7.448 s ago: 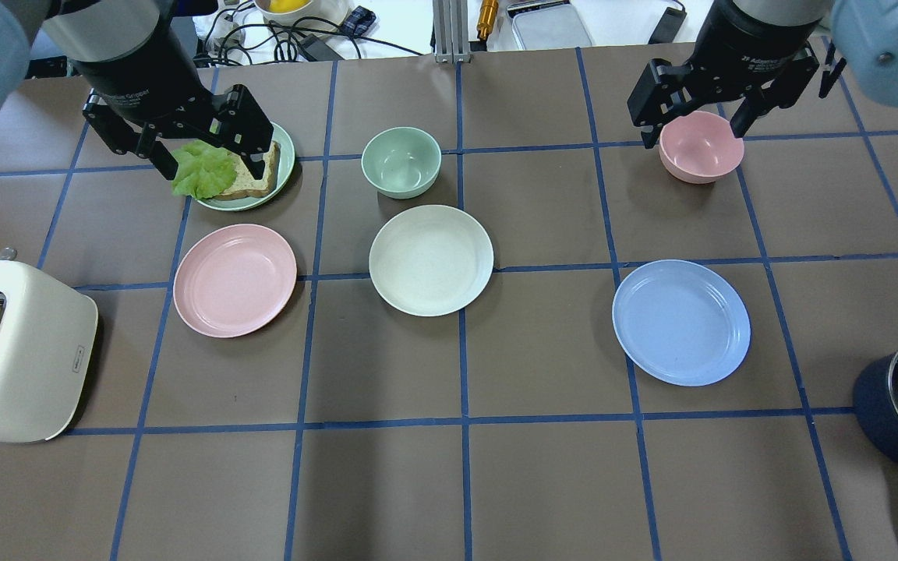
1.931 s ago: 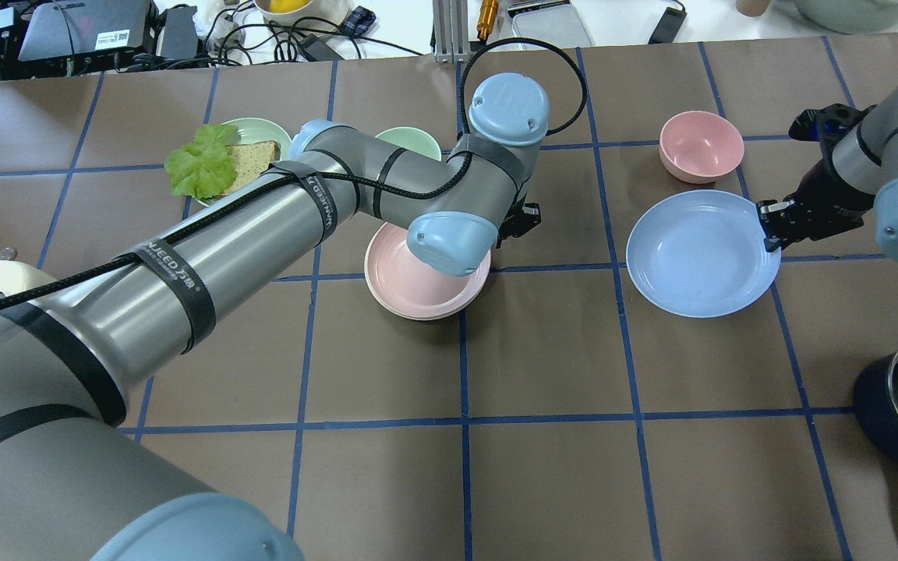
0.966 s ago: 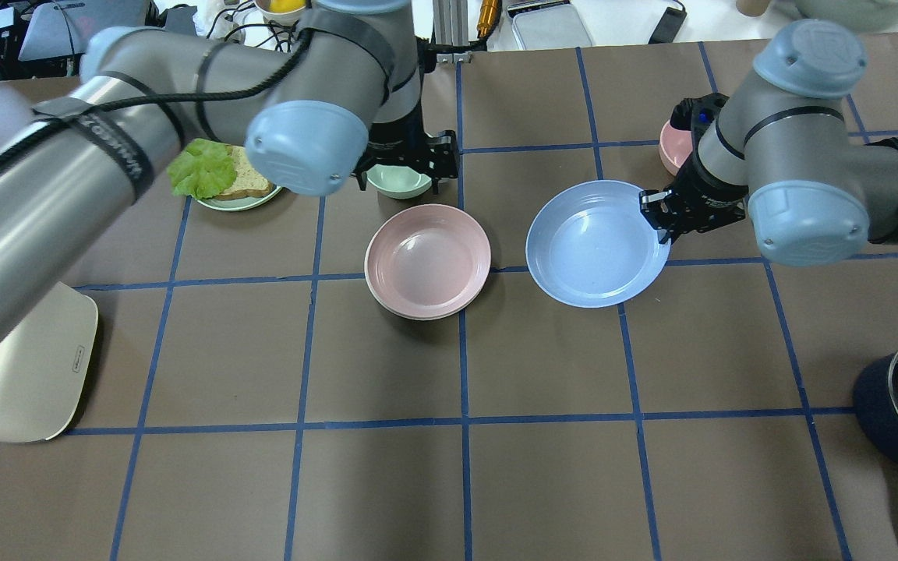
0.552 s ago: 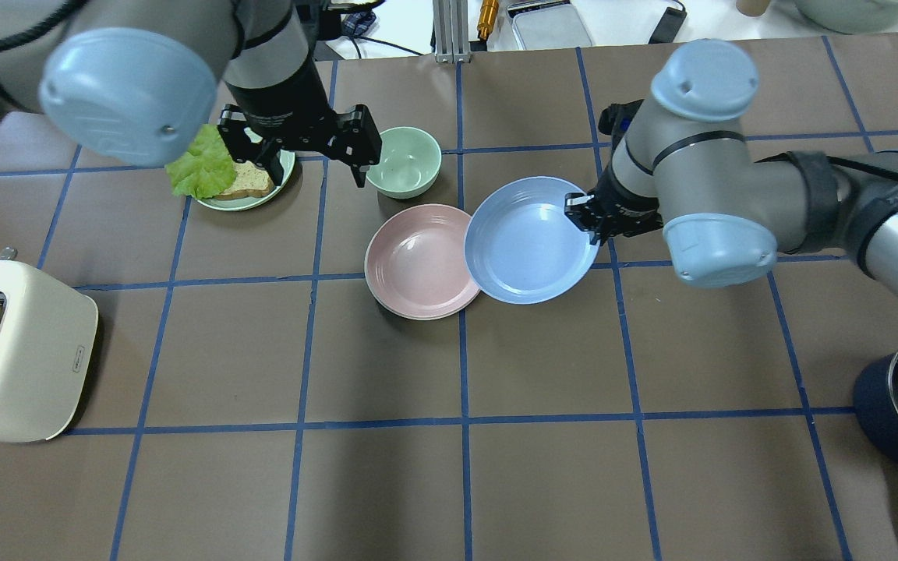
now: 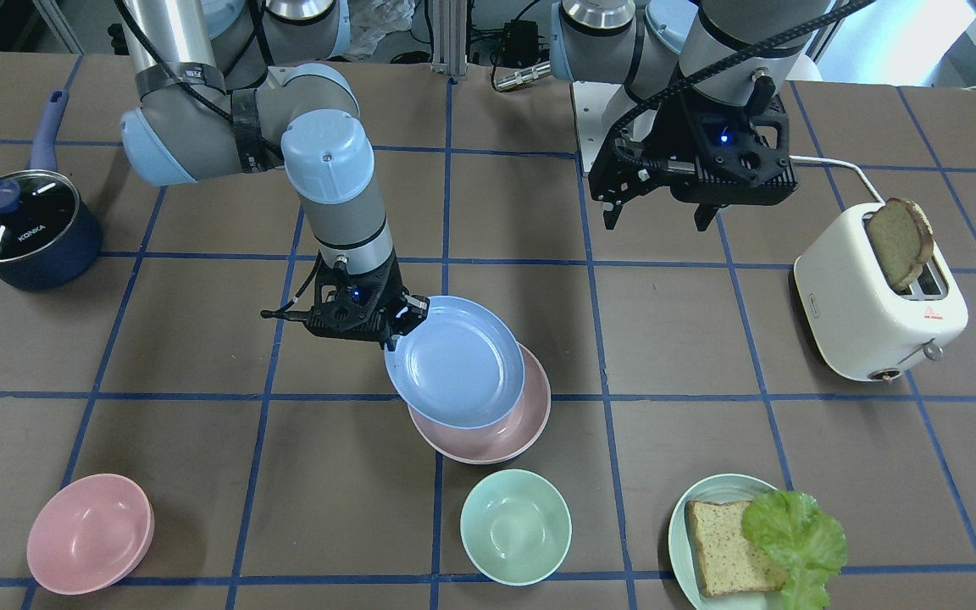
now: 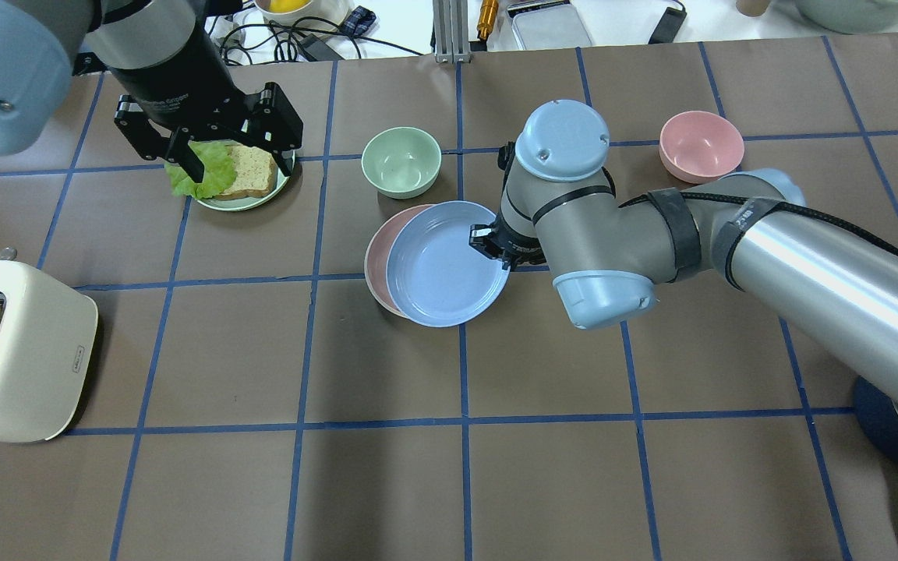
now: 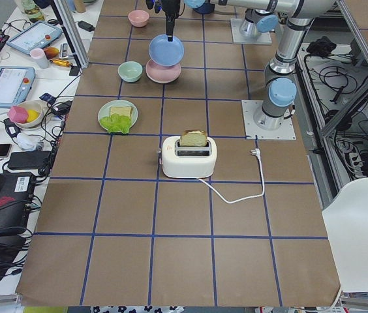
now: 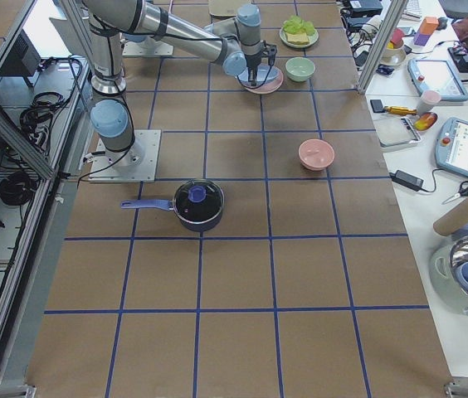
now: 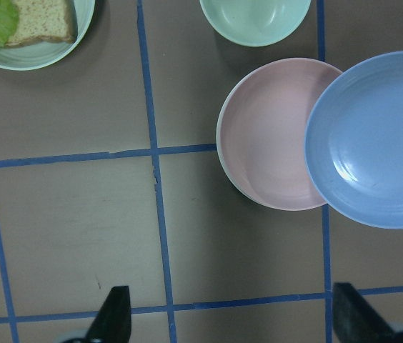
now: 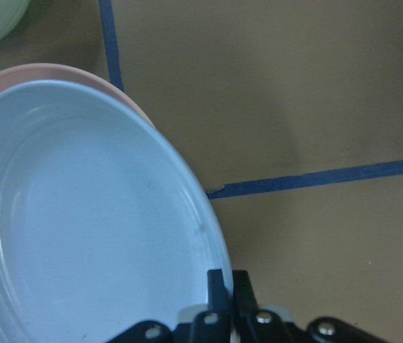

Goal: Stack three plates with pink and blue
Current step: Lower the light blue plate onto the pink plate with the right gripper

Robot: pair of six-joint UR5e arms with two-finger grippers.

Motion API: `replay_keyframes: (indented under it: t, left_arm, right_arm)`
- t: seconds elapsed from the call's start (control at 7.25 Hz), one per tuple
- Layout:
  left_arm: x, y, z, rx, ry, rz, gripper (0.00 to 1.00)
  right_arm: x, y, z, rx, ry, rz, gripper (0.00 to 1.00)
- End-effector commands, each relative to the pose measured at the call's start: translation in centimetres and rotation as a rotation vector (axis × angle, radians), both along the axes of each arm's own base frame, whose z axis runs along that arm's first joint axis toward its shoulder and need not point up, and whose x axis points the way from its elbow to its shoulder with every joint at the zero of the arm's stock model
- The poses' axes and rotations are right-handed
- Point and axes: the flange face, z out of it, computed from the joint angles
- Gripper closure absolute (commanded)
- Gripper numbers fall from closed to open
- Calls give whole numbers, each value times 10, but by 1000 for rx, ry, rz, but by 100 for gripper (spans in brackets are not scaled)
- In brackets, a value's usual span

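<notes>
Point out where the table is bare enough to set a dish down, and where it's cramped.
Bare: the stretch on the robot's side, between the toaster and the dark pot. Cramped: the middle, where the right claw holds the blue plate over the pink plate, with the mint bowl and bread plate close by.

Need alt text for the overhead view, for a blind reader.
The right gripper holds a blue plate by its rim, overlapping the pink plate beneath. The left gripper hangs open above a green plate of bread and lettuce.
</notes>
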Motion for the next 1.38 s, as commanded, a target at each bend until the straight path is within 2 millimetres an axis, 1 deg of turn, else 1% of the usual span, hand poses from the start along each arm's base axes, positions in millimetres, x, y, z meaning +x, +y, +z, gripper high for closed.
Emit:
replay_keyframes:
  t: [0.0,0.14,0.28,0.41,0.55,0.69,0.83,0.97,1.1,1.24]
  left_arm:
    - [4,1,2,-3,-2,7,0]
    - [4,1,2,-3,1,9,0]
    - [4,1,2,-3,0,9,0]
    - [4,0,2,-4,0,10,0]
    - [5,0,2,-4,0,10,0]
    - [4,0,2,-4,0,9,0]
    - [5,1,3,-6,0,10,0]
    - [4,1,3,-6,0,9,0]
    - [5,0,2,-4,0,10,0]
    - [4,1,3,-6,0,9,0]
  right_arm:
    - [5,-23,-15,-38,-11,-2,100]
    - [6,-31,-12,-47,-25,-6,100]
    - [7,-34,-19,-35,-25,-10,100]
    - [9,-33,-21,-29,-36,-17,86]
    - [2,-39,-26,-21,-39,-16,13]
    - [-13,-50,-22,-28,-41,-39,0]
    - [-42,-70,-7,-63,-24,-2,0]
    - [-74,-87,13,-71,-15,4,0]
    - [-104,-100,44,-47,-8,-31,0]
    - [-142,-115,74,12,16,-30,0]
